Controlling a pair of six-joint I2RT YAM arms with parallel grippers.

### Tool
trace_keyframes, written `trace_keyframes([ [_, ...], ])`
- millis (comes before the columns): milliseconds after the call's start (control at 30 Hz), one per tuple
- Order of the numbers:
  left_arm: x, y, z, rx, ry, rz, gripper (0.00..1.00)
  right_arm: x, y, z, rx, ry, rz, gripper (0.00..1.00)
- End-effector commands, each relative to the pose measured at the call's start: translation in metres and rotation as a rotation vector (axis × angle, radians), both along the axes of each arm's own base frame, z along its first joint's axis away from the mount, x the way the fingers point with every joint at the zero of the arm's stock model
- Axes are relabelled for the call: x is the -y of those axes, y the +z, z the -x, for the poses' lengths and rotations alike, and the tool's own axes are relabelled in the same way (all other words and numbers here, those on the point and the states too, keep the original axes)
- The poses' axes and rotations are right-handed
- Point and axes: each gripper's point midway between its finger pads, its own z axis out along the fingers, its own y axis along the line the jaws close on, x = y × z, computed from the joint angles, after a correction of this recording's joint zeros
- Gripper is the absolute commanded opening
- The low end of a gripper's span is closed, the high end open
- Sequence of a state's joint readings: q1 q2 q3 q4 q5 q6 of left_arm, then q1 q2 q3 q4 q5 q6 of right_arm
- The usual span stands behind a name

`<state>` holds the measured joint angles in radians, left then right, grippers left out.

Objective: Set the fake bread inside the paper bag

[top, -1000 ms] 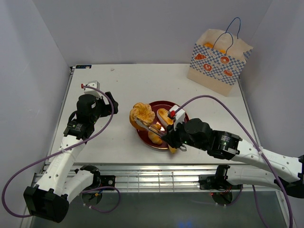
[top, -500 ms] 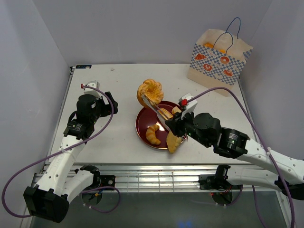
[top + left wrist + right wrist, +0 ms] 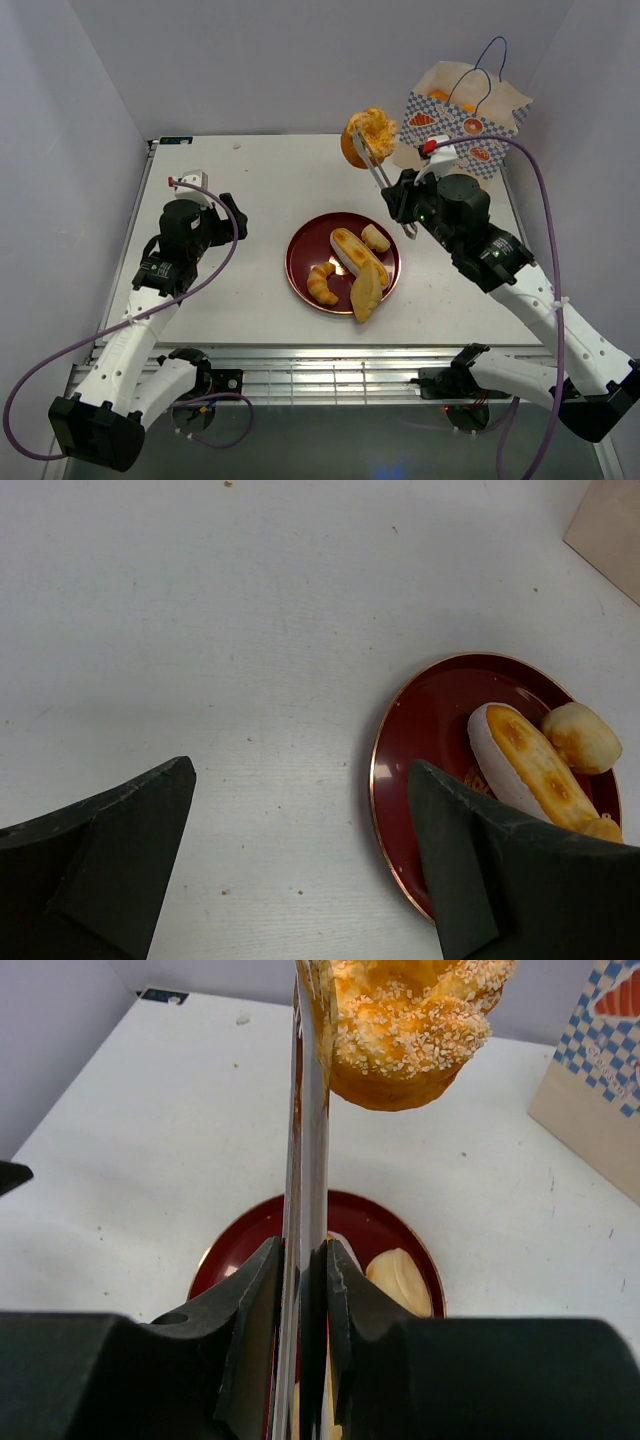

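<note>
The seeded round bun is pinched at the tip of a pair of metal tongs. The tongs are squeezed together between the jaws of the right gripper, so the claw is clamped on the tool and not on the bread itself. The bun is held up in the air over the far edge of the tabletop, a bit right of the middle. The paper bag is stood in the far right corner with its mouth up, and something orange can be seen inside it.

The bit that matters for the next move, as far as can be judged: the bag lies to the right of the bun, just beside it from overhead. The long axis of the tongs is pointed toward the far edge and slightly left, away from the bag's mouth. So the tip would probably need to be swung right and kept above the rim. Whether it's high enough can't be told.

The left gripper is spread open with nothing in it, parked over the left side near the dark red plate. A croissant, long roll, small bun and wedge are left on the plate. The right arm is clearly the nearer one to the bag.
</note>
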<state>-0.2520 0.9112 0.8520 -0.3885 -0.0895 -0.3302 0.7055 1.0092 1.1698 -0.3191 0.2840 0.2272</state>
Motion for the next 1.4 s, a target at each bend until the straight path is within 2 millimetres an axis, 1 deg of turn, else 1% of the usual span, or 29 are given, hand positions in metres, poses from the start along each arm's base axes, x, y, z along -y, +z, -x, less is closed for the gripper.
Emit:
trace_keyframes([
  [0, 0.000, 0.017, 0.000, 0.043, 0.002, 0.009, 0.98, 0.000, 0.078, -0.017, 0.181, 0.018, -0.110, 0.08],
  [33, 0.000, 0.017, 0.000, 0.046, 0.002, 0.009, 0.98, 0.004, 0.094, -0.019, 0.208, 0.009, -0.123, 0.08],
  [100, -0.001, 0.019, 0.000, 0.050, 0.010, 0.009, 0.98, 0.009, 0.102, -0.033, 0.215, -0.011, -0.125, 0.08],
  [133, -0.001, 0.018, 0.000, 0.047, 0.013, 0.011, 0.98, 0.013, 0.118, -0.035, 0.238, -0.018, -0.143, 0.08],
  [167, -0.002, 0.019, 0.000, 0.048, 0.017, 0.011, 0.98, 0.020, 0.123, -0.041, 0.243, -0.031, -0.145, 0.08],
  [200, -0.002, 0.019, 0.000, 0.050, 0.018, 0.012, 0.98, 0.019, 0.124, -0.048, 0.236, -0.036, -0.148, 0.08],
  [233, -0.002, 0.020, 0.001, 0.054, 0.019, 0.015, 0.98, 0.023, 0.138, -0.050, 0.258, -0.042, -0.161, 0.08],
  [267, -0.002, 0.021, 0.001, 0.055, 0.015, 0.015, 0.98, 0.026, 0.137, -0.061, 0.248, -0.056, -0.155, 0.08],
  [400, 0.000, 0.021, 0.002, 0.055, 0.002, 0.020, 0.98, 0.041, 0.155, -0.079, 0.266, -0.095, -0.155, 0.08],
  [433, 0.003, 0.023, 0.003, 0.060, -0.012, 0.026, 0.98, 0.050, 0.157, -0.085, 0.270, -0.121, -0.154, 0.08],
  [500, 0.005, 0.026, 0.004, 0.076, -0.029, 0.030, 0.94, 0.056, 0.160, -0.094, 0.270, -0.137, -0.163, 0.08],
  [533, 0.004, 0.026, 0.004, 0.077, -0.023, 0.028, 0.95, 0.065, 0.161, -0.100, 0.264, -0.151, -0.175, 0.08],
  [567, 0.002, 0.028, 0.004, 0.080, -0.016, 0.026, 0.97, 0.068, 0.161, -0.108, 0.257, -0.155, -0.180, 0.08],
  [633, 0.002, 0.028, 0.004, 0.078, -0.010, 0.028, 0.98, 0.077, 0.161, -0.118, 0.250, -0.145, -0.190, 0.08],
  [667, 0.002, 0.028, 0.004, 0.078, -0.010, 0.028, 0.98, 0.079, 0.155, -0.129, 0.227, -0.146, -0.199, 0.08],
  [733, 0.003, 0.028, 0.004, 0.079, -0.016, 0.034, 0.98, 0.090, 0.163, -0.137, 0.230, -0.130, -0.217, 0.08],
  [767, 0.003, 0.027, 0.005, 0.076, -0.018, 0.034, 0.98, 0.090, 0.155, -0.149, 0.201, -0.125, -0.232, 0.08],
  [800, 0.004, 0.028, 0.005, 0.077, -0.021, 0.035, 0.98, 0.092, 0.163, -0.151, 0.213, -0.118, -0.239, 0.08],
  [833, 0.004, 0.027, 0.005, 0.076, -0.019, 0.034, 0.98, 0.096, 0.162, -0.157, 0.204, -0.118, -0.244, 0.08],
  [867, 0.003, 0.028, 0.005, 0.077, -0.018, 0.034, 0.98, 0.097, 0.154, -0.168, 0.179, -0.118, -0.248, 0.08],
  [900, 0.003, 0.027, 0.005, 0.076, -0.016, 0.034, 0.98, 0.099, 0.154, -0.173, 0.171, -0.118, -0.257, 0.08],
  [933, 0.003, 0.027, 0.005, 0.076, -0.016, 0.034, 0.98, 0.102, 0.162, -0.176, 0.183, -0.121, -0.259, 0.08],
  [967, 0.003, 0.026, 0.005, 0.074, -0.016, 0.034, 0.98, 0.103, 0.153, -0.187, 0.161, -0.127, -0.257, 0.08],
  [1033, 0.004, 0.025, 0.004, 0.069, -0.019, 0.034, 0.98, 0.111, 0.152, -0.196, 0.155, -0.154, -0.257, 0.08],
  [1067, 0.003, 0.025, 0.004, 0.068, -0.016, 0.033, 0.98, 0.114, 0.147, -0.202, 0.144, -0.165, -0.255, 0.08],
  [1233, 0.004, 0.025, 0.005, 0.071, -0.018, 0.035, 0.98, 0.137, 0.130, -0.216, 0.128, -0.234, -0.241, 0.08],
  [1300, 0.004, 0.025, 0.004, 0.069, -0.016, 0.036, 0.98, 0.135, 0.120, -0.219, 0.102, -0.226, -0.244, 0.08],
  [1333, 0.004, 0.025, 0.004, 0.069, -0.019, 0.037, 0.98, 0.154, 0.117, -0.220, 0.095, -0.264, -0.251, 0.08],
  [1367, 0.005, 0.025, 0.004, 0.069, -0.020, 0.038, 0.98, 0.157, 0.108, -0.221, 0.077, -0.273, -0.249, 0.08],
])
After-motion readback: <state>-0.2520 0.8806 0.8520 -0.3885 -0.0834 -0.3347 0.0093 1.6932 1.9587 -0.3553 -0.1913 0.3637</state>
